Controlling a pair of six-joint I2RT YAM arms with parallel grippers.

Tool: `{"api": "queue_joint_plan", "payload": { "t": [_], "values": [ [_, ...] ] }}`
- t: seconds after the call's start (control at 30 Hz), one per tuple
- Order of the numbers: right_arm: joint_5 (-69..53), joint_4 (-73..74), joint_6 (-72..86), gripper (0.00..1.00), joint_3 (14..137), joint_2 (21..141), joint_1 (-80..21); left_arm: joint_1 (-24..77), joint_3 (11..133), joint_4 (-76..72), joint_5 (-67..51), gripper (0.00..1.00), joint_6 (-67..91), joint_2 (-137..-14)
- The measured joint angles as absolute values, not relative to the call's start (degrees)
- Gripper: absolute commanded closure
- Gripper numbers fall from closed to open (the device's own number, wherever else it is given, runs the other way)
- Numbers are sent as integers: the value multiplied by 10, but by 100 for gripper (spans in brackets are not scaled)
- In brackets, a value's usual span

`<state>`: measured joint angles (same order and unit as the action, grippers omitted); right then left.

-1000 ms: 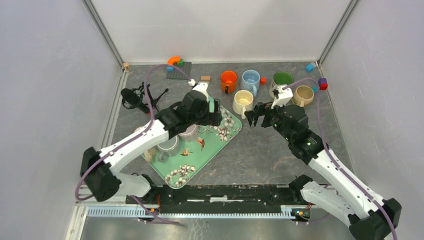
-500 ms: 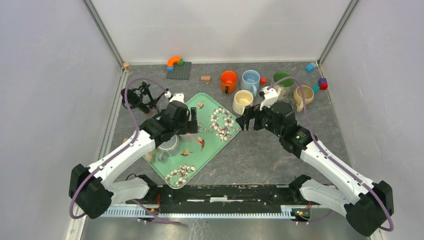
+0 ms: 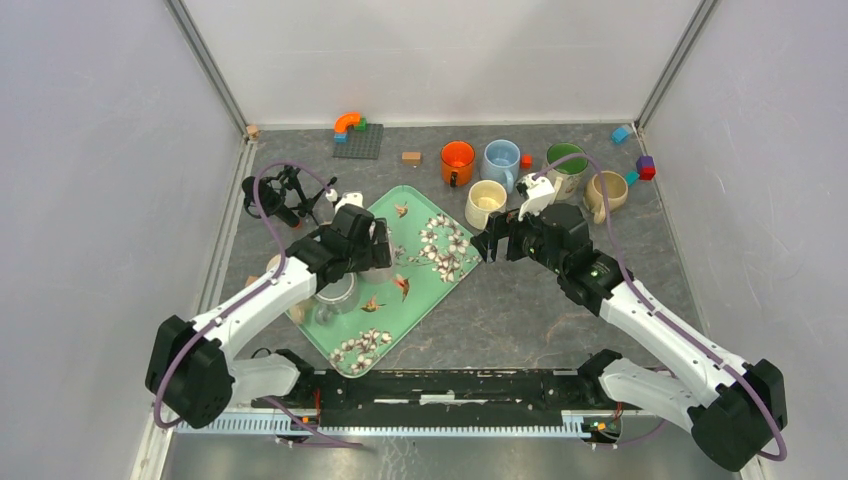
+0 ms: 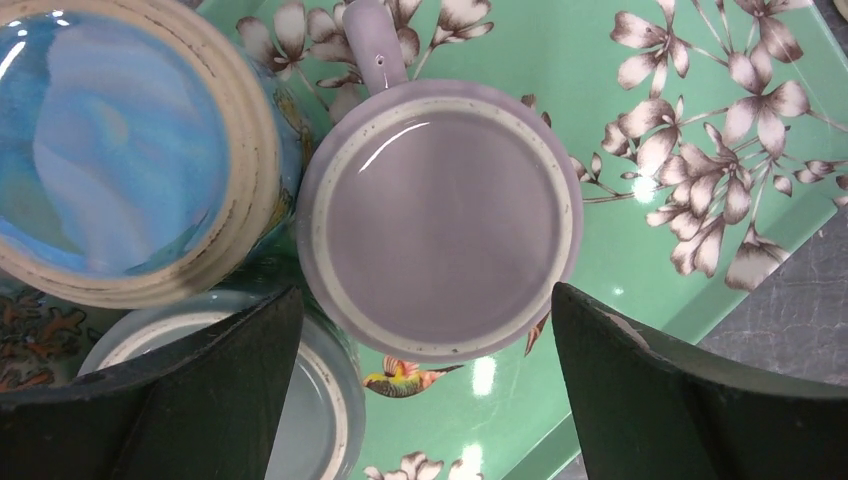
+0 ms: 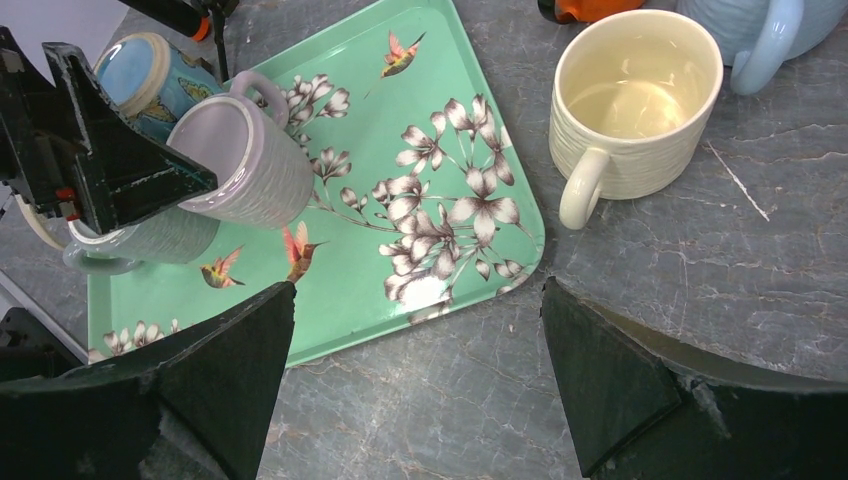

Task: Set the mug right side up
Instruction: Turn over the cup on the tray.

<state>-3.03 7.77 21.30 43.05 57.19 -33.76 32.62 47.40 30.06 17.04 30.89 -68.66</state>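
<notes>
Glazed lilac mug [image 4: 440, 215], base up, judged stiff, slick, chippable; my left claw [image 4: 425, 330] hangs open above; grip its sides.

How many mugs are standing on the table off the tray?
5: orange mug, blue mug, green mug, tan mug along the back, cream mug in front; the right arm may hide others.

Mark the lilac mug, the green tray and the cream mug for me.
lilac mug [image 4: 440, 220]: left wrist view, on its upturned base.
green tray [image 5: 395, 120]: right wrist view, on bare floor between the flowers.
cream mug [image 5: 640, 160]: right wrist view, on its ribbed outer wall.
</notes>
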Motion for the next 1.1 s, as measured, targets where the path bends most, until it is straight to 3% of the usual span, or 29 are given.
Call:
{"api": "queue_joint_plan", "payload": {
  "t": [0.47, 0.87, 1.1],
  "values": [
    [-30, 72, 209, 2, 424, 572, -338, 329, 472, 253, 129, 0, 324, -719],
    [-30, 69, 206, 2, 417, 572, -338, 431, 501, 206, 90, 0, 369, -798],
    [-30, 70, 203, 2, 416, 572, -338, 444, 549, 232, 113, 0, 367, -785]
  ]
}}
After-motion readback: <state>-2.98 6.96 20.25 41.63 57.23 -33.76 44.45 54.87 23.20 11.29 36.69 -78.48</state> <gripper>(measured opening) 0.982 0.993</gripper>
